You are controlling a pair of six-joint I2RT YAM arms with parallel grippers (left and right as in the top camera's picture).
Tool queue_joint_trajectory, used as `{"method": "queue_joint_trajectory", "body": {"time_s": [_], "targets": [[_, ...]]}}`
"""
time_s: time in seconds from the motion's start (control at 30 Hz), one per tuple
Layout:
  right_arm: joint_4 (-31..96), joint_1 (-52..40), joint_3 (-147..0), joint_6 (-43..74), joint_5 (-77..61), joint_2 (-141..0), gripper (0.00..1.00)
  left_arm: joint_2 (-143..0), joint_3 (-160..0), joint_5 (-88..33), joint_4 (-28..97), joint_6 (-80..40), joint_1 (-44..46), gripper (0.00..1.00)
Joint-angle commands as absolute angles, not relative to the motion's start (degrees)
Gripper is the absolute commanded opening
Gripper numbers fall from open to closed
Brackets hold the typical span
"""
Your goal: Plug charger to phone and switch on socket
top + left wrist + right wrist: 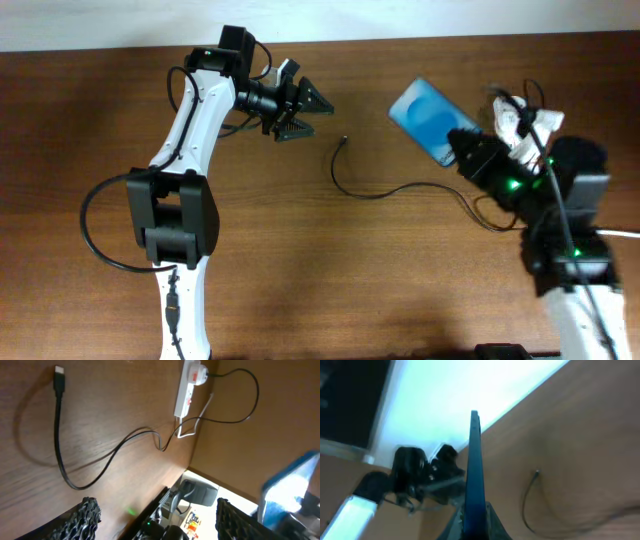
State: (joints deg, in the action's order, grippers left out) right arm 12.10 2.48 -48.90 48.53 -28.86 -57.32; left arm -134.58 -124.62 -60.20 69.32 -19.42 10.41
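The phone (425, 115), with its blue screen, is held off the table by my right gripper (462, 148), which is shut on its lower end. The right wrist view shows the phone edge-on (475, 460) between the fingers (475, 527). The charger, a thin black cable (385, 190), lies on the table with its connector tip (345, 140) between the two arms. The left wrist view shows the tip (59, 371) and the cable (62, 465). My left gripper (303, 112) is open and empty, left of the tip, fingers apart (160, 522). The white socket (187, 390) lies beyond the cable.
The brown table (300, 270) ends at a white wall at the back. The right arm hides most of the socket in the overhead view, where only a white part (537, 122) shows. The socket's thick white cord (192, 425) loops beside the black cable. The left arm shows in the right wrist view (420, 477).
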Motion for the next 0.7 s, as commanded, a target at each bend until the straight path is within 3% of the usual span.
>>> {"method": "queue_joint_trajectory", "body": {"time_s": [0.0,0.1,0.23,0.33,0.47,0.67], "targets": [[-11.79,2.70,-34.44,72.49,-29.61,-58.63,0.04,-134.45,-124.97,-64.38,68.86,-18.31,9.98,0.77],[-30.50,2.59,-28.01,83.64,-26.13,-65.98,0.04,-134.45,-124.97,-68.16,67.29,-18.35,9.98,0.77],[-43.79,-0.56,-28.08,96.75,-23.68,-79.29,0.04,-134.45,-124.97,-70.35,64.14,-20.99,10.00,0.76],[-54.35,-5.02,-28.21,100.20,-17.17,-84.86,0.04,-134.45,-124.97,-70.32,60.84,-24.29,10.00,0.76],[-54.06,-10.72,-31.20,100.20,-11.25,-85.34,0.04,-134.45,-124.97,-70.24,55.83,-28.58,10.09,0.70],[-39.11,-17.32,-40.40,101.21,-6.57,-85.36,0.04,-134.45,-124.97,-60.88,49.56,-36.40,12.16,0.68]]}}
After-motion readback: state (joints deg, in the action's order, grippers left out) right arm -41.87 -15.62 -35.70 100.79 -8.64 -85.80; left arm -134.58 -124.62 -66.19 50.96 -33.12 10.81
